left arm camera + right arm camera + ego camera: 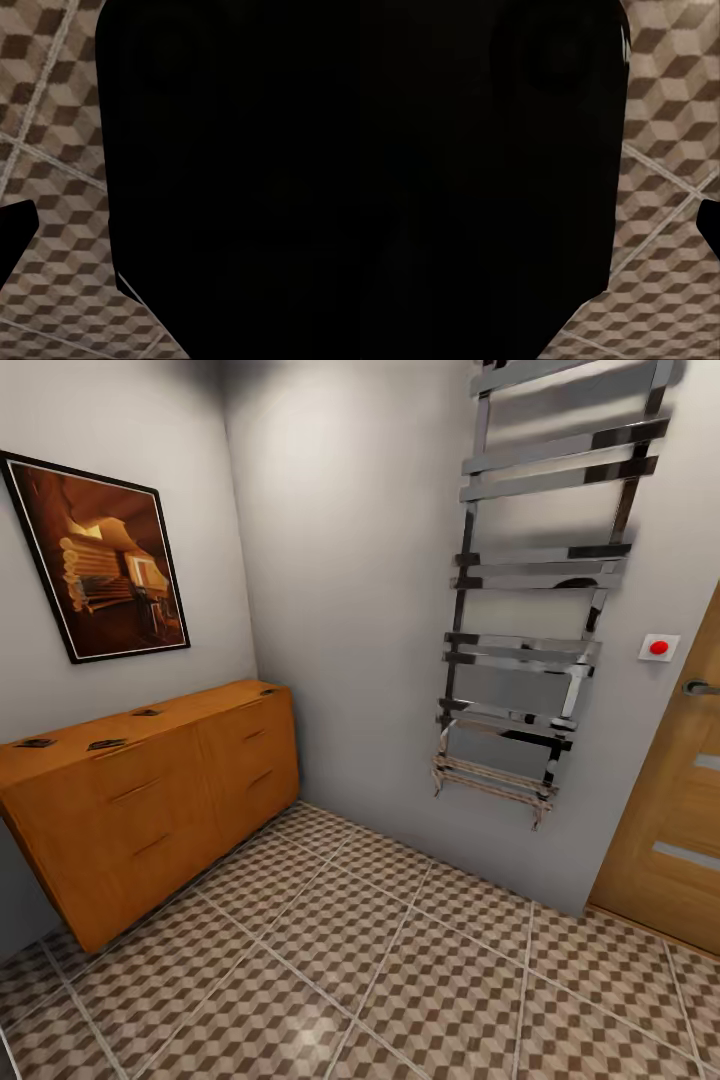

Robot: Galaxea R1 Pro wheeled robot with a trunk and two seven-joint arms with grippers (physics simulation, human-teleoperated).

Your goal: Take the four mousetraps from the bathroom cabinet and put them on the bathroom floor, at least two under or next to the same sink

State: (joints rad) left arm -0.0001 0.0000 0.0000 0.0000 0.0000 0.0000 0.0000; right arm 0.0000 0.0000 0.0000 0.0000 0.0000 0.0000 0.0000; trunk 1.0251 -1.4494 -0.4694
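The cabinet (150,800), a long low orange-brown sideboard with slim bar handles, stands against the left wall in the head view. Several mousetraps lie on its top: one (35,742) at the near end, one (106,744) beside it, one (147,712) further back and one (268,690) at the far end. The bathroom floor (400,970) with its brown and beige cube pattern spreads in front. In the left wrist view a small black wedge (15,232) pokes in over the tiles, and a like wedge (709,232) shows in the right wrist view. They may be fingers, and neither shows whether its gripper is open. The sink is out of view.
A chrome towel rail (540,610) hangs on the far wall. A wooden door (670,820) with a red button (658,648) beside it is at the right. A framed picture (100,560) hangs above the cabinet. Big black shapes (240,180) (487,180) block much of both wrist views.
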